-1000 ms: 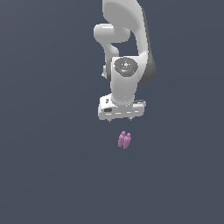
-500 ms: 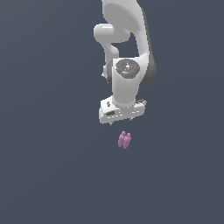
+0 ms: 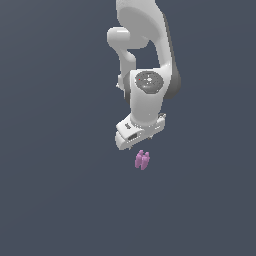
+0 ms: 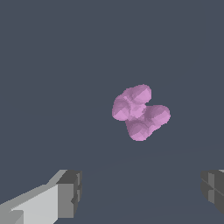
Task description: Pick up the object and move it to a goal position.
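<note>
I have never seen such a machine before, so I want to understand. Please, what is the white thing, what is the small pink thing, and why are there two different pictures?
The white thing is a robot arm, drawn by a computer simulation, not a real photograph. At its lower end is the gripper, a kind of hand with two fingers.

One picture comes from a camera that stands apart and sees the whole arm. The other comes from a camera on the robot's wrist, looking down past the fingers.

The pink thing is the object that the robot should pick up and carry. It has several rounded lobes joined together and lies on a plain dark grey surface.

Nothing is held now. The fingers stand wide apart, and the object is below the gripper, untouched.
</note>
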You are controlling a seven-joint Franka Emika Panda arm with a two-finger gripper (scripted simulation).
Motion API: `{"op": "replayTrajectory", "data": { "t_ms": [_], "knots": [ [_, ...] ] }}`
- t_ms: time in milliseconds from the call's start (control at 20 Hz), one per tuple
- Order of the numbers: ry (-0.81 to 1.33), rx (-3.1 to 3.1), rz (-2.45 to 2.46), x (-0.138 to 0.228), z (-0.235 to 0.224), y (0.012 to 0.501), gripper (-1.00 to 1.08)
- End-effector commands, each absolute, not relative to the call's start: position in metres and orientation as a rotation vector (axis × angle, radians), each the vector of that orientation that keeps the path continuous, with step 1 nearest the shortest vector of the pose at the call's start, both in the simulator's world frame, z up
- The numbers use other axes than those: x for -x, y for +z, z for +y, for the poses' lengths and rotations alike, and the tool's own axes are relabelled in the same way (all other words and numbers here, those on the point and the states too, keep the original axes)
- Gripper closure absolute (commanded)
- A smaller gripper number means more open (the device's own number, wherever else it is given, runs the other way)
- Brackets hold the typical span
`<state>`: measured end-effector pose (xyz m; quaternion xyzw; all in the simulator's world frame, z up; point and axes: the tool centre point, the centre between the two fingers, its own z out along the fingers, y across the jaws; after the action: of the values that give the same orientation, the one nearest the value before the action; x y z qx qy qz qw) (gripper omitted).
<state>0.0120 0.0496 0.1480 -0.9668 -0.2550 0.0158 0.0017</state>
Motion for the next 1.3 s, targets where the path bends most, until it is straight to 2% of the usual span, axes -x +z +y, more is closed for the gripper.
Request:
{"op": "replayTrajectory", "data": {
  "t_ms": [0,750,1250],
  "knots": [
    [0.046,3.002,-0.912,-0.016,0.051,0.148,-0.92],
    [0.017,2.744,-1.526,-0.042,0.06,0.146,-0.92],
    [0.003,2.602,-1.759,-0.053,0.063,0.146,-0.92]
  ]
}}
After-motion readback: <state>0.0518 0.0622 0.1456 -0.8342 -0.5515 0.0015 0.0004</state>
